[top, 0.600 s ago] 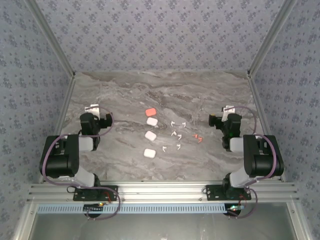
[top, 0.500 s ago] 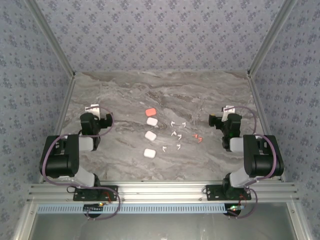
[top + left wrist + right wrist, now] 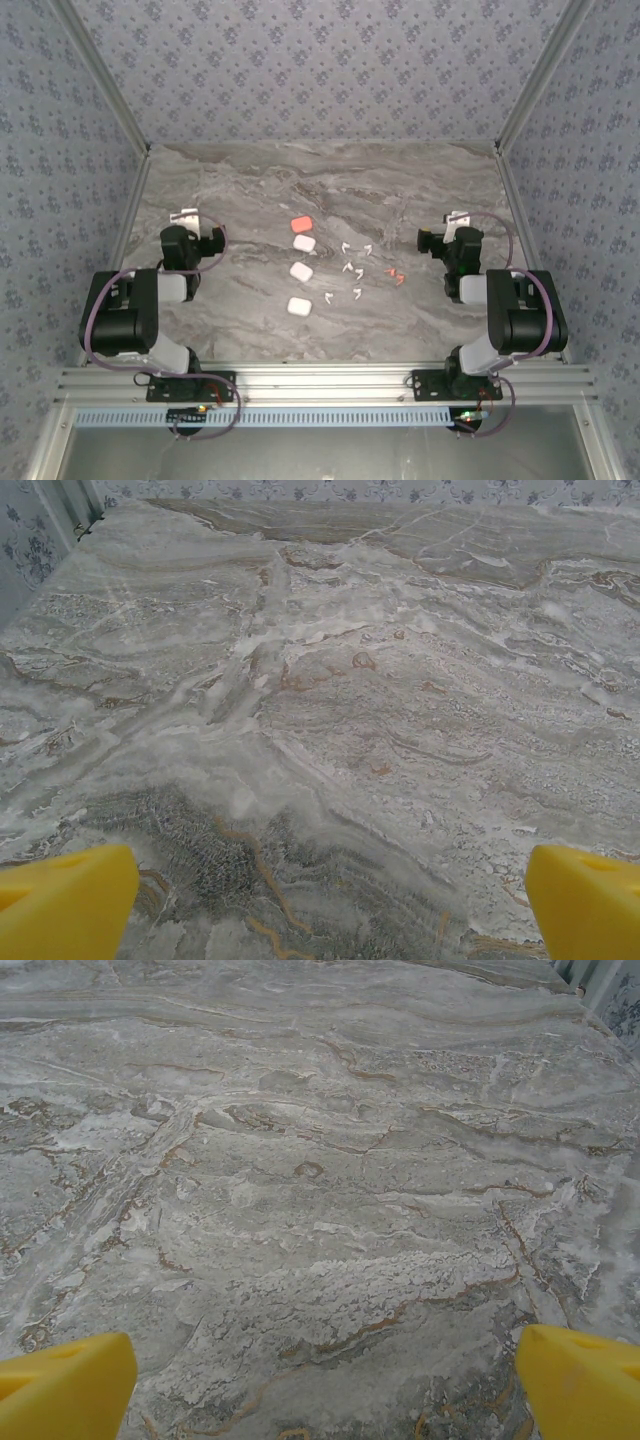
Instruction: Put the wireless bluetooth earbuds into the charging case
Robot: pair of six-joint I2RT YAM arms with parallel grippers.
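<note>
Overhead, top view: six white earbuds point(image 3: 348, 267) and two red-orange earbuds point(image 3: 393, 272) lie loose at mid-table point(image 3: 250, 180), at 3 o'clock from a column of four charging cases point(image 3: 301, 270); their long axes are too small to read. Left wrist view: left gripper point(image 3: 322, 905) spread wide, empty, yellow fingertips point(image 3: 60, 900) over bare marble. Right wrist view: right gripper point(image 3: 320, 1380) likewise. Nothing has shifted since the earlier frames.

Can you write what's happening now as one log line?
left gripper: open, empty | right gripper: open, empty | cases: four in a row | earbuds: loose beside cases, untouched | step: not started
</note>
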